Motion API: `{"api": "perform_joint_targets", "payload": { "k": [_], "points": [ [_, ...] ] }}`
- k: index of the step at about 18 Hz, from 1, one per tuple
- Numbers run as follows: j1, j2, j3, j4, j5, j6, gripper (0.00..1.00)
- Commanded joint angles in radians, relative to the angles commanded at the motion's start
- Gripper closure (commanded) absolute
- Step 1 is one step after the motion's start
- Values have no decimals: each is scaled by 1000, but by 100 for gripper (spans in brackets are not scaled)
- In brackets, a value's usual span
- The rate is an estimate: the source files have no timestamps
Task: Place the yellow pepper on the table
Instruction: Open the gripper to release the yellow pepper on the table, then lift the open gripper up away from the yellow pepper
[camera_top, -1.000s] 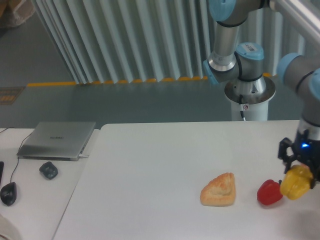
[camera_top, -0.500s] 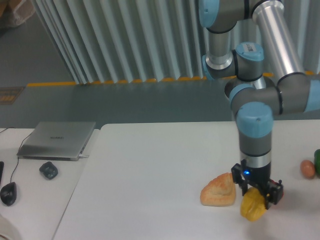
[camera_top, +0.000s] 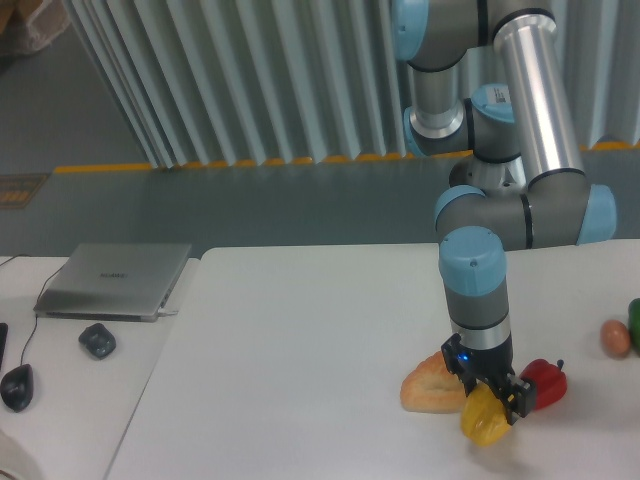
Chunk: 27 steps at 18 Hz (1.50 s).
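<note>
Pale corrugated panels back the large white flat table (camera_top: 300, 330). Since half a second ago the arm has swung further left, carrying the small glossy yellow pepper (camera_top: 483, 423) with it, and the red pepper with a dark stem (camera_top: 543, 384) now shows clear to its right. The black two-finger gripper (camera_top: 487, 393) has its jaws clamped on the yellow pepper's top. That pepper hangs low over the table just right of the golden-brown triangular pastry (camera_top: 428, 386); whether it touches the table cannot be told.
</note>
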Motion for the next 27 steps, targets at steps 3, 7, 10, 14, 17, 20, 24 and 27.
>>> {"api": "perform_joint_targets", "payload": {
  "k": [3, 7, 10, 14, 17, 20, 24, 27],
  "points": [
    [2, 6, -21, 32, 11, 9, 0],
    [8, 28, -14, 32, 9, 14, 0],
    [29, 58, 8, -47, 11, 143, 0],
    [18, 133, 2, -218, 44, 372, 0],
    [-6, 172, 6, -302, 26, 457, 0],
    [-38, 187, 6, -366, 25, 517, 0],
    [-60, 253, 0, -451, 5, 517, 0],
    [-57, 264, 2, -494, -49, 511, 0]
  ]
}}
